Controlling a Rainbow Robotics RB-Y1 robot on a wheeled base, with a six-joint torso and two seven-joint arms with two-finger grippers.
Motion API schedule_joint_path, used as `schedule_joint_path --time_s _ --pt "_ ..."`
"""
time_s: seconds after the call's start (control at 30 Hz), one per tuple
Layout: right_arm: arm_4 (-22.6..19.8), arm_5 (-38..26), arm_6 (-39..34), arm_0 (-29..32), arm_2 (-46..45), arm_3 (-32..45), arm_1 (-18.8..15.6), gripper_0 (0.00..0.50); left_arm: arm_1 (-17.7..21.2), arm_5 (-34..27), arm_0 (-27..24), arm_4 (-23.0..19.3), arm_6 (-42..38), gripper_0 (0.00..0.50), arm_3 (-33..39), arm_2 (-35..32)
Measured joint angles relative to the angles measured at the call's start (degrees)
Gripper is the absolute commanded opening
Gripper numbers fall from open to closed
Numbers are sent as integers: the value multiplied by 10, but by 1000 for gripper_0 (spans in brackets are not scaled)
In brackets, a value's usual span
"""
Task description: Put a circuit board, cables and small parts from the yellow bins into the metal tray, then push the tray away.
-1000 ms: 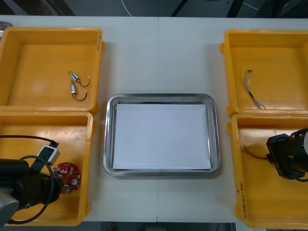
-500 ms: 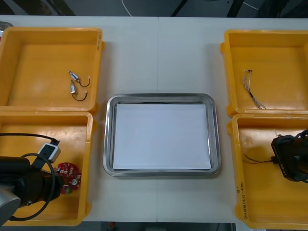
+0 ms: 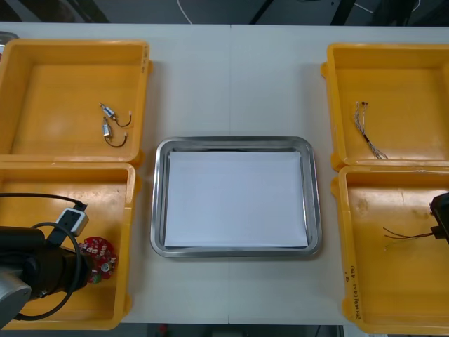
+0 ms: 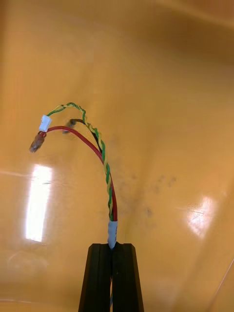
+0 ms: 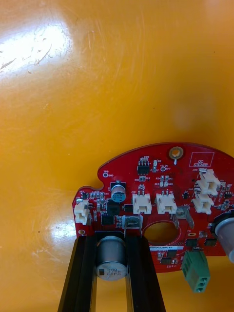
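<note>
The round red circuit board (image 5: 161,204) lies on the floor of the near yellow plastic bin on the left (image 3: 130,239). The left hand (image 5: 111,243) grips it by a silver cylindrical component (image 5: 111,261) at the board's edge, its black fingers (image 5: 83,273) set narrowly apart by that cylinder's width. In the front view the left arm reaches in from the near left corner, lying low over the bin, with the hand (image 3: 78,270) pointing toward the tray side and the board (image 3: 99,256) at its tip.

The thin twisted green and yellow cable (image 4: 105,165) is pinched at one end between the closed fingers of the right hand (image 4: 111,246). Its free end, with a small white connector (image 4: 45,123), arches away over the floor of the near yellow plastic bin on the right (image 3: 344,246). In the front view this hand (image 3: 442,217) sits at the right edge above that bin, and the cable (image 3: 403,233) trails from it toward the tray.

The shiny rectangular metal tray (image 3: 231,142), white inside, rests on the light bench (image 3: 231,77) between the bins. Small metal parts (image 3: 112,121) lie in the far left yellow bin (image 3: 144,91), and a thin pale twisted cable (image 3: 368,130) lies in the far right yellow bin (image 3: 330,91).
</note>
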State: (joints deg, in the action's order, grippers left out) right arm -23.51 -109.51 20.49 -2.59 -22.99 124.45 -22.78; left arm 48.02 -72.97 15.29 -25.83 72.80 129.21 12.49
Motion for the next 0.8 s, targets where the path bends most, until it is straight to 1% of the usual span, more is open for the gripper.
schedule_joint_path --time_s 0.07,0.17,0.27,0.37,0.47,0.6,0.67,0.8 --pt "-17 0 0 -2 -2 12 -14 0 0 0 0 0 0 0 0 0" --pt "-53 0 0 -4 -7 28 -40 0 0 0 -3 -4 0 0 0 0" --pt "-92 0 0 -5 -17 41 -67 0 0 -7 -11 -25 0 0 1 -6" --pt "-141 -1 0 -5 -29 53 -96 0 0 -45 -23 -57 0 1 7 -23" --pt "-195 -1 0 -4 -40 69 -126 0 0 -92 -37 -92 0 0 21 -55" --pt "-252 -2 2 -4 -45 89 -169 0 0 -158 -64 -140 0 0 35 -101" --pt "-271 -2 21 -4 -46 97 -187 0 0 -184 -81 -160 0 0 37 -119" --pt "-306 -2 118 -4 -50 103 -218 0 1 -229 -123 -197 0 0 37 -136"
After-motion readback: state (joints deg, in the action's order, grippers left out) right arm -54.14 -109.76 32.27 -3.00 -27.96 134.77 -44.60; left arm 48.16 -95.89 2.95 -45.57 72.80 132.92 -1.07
